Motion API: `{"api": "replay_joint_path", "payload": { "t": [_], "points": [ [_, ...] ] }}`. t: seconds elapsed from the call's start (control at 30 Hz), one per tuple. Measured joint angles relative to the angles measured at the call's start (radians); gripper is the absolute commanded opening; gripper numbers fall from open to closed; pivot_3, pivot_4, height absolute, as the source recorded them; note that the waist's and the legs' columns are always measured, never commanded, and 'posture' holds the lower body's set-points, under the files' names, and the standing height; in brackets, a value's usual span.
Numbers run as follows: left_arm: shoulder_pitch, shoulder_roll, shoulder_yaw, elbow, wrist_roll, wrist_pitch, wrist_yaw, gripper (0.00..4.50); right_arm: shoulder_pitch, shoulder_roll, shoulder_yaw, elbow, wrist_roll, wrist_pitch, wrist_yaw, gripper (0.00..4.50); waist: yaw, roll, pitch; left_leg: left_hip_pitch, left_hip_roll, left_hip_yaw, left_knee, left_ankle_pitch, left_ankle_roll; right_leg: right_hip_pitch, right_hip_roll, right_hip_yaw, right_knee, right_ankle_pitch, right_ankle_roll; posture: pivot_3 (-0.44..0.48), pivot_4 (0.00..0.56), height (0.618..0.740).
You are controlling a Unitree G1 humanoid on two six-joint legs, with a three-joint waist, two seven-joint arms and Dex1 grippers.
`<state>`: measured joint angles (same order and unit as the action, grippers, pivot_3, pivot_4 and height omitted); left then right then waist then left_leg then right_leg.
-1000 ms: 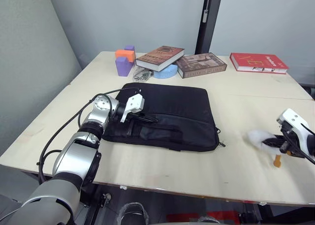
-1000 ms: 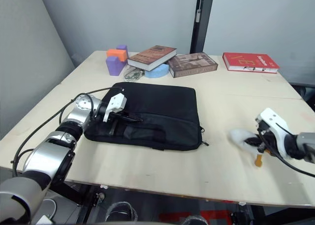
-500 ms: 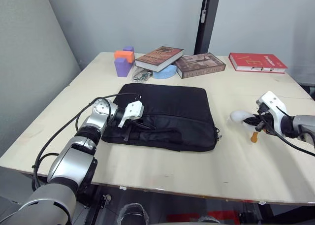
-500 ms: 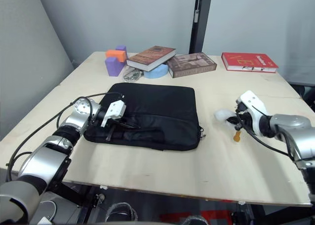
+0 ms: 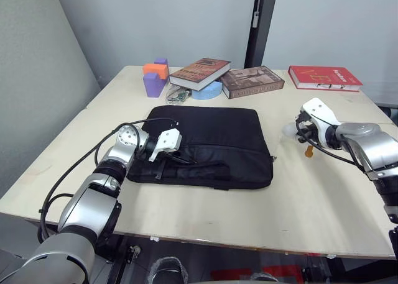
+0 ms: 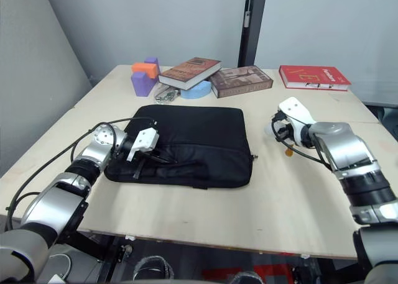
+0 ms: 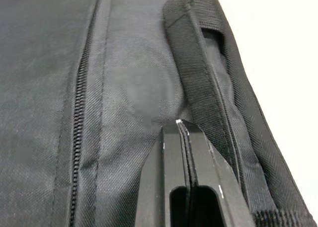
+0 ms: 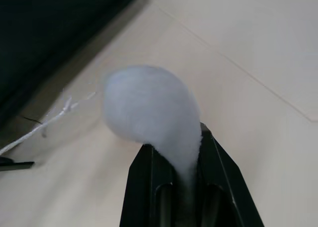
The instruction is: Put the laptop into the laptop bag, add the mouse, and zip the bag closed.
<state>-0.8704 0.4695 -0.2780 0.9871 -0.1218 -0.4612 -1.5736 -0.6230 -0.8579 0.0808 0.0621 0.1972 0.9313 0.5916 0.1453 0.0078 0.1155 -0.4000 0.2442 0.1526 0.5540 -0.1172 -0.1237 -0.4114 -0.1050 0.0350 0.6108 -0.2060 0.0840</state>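
The left gripper (image 7: pixel 180 123) is resting fingers together on the bag (image 5: pixel 217 138), which is lying flat mid-table (image 5: pixel 205 215), beside its strap handle (image 7: pixel 198 63). Right of the bag, the right gripper (image 8: pixel 174 155) is pinching a fluffy white toy (image 8: pixel 149 105), its orange feet (image 5: pixel 308 150) barely showing.

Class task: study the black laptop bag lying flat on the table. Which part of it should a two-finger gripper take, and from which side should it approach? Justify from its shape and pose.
Grip the strap handle on the laptop bag. It arches off the fabric along the bag's near long edge, leaving a gap a finger could probably slip under, whereas the flat panel offers nothing to pinch. Come from the robot's left, where the left gripper sits by it.
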Motion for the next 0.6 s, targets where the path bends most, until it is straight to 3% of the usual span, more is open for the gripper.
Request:
{"api": "replay_joint_path", "payload": {
  "t": [0.17, 0.33, 0.6],
  "points": [
    [0.014, 0.004, -0.013, -0.023, -0.006, -0.015, 0.001, 0.00, -0.049, 0.016, -0.008, 0.025, -0.004, 0.022, -0.013, 0.02, -0.009, 0.001, -0.001, 0.000, 0.000, 0.000, -0.002, 0.000, -0.001, 0.000, 0.000, 0.000, 0.000, -0.001, 0.002, 0.000, 0.150, 0.740],
    [0.030, 0.009, -0.016, -0.037, -0.025, -0.011, 0.001, 0.00, 0.011, -0.007, -0.014, -0.056, 0.041, 0.066, 0.066, 0.02, -0.009, 0.001, -0.001, 0.001, 0.001, 0.000, -0.003, 0.000, -0.001, 0.000, 0.000, -0.001, -0.001, -0.001, 0.002, 0.000, 0.150, 0.740],
    [0.036, 0.011, -0.002, -0.064, -0.062, 0.076, -0.004, 0.00, 0.119, -0.029, -0.050, -0.074, 0.084, 0.059, 0.145, 2.95, -0.012, 0.001, 0.000, 0.001, 0.001, 0.001, -0.003, 0.000, 0.000, -0.001, 0.000, 0.000, 0.000, -0.001, 0.002, 0.000, 0.150, 0.740]
  ]
}}
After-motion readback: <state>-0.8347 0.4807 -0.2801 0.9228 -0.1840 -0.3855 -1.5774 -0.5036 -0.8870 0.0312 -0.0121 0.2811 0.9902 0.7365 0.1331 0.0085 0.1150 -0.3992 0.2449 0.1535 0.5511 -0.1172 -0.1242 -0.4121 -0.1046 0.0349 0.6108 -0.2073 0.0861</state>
